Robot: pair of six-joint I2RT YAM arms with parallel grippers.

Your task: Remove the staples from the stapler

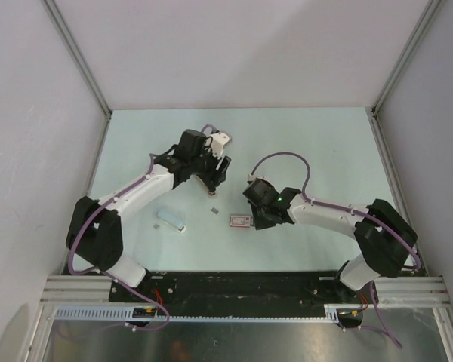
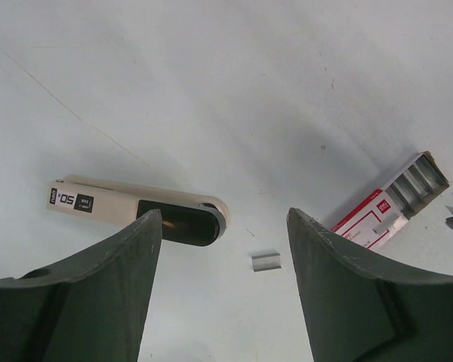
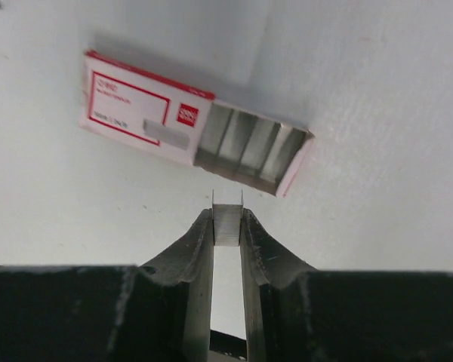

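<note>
A short staple strip (image 3: 227, 226), light and stiff but likely to snap apart, is pinched by its sides in the closed right claw (image 3: 227, 220), just in front of the open staple box (image 3: 196, 132). A loose strip (image 2: 266, 261) lies on the desk (image 2: 211, 75) under the open left claw (image 2: 223, 226), near the stapler (image 2: 136, 211).

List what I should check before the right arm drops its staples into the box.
1. Staple strip clamped in right fingers: ok.
2. Box tray open toward the strip: ok.
3. Strip lined up over the tray: not ok.
4. Left fingers open, clear of the tray: ok.
5. Loose strip picked up: not ok.
6. Stapler emptied: cannot tell.
</note>
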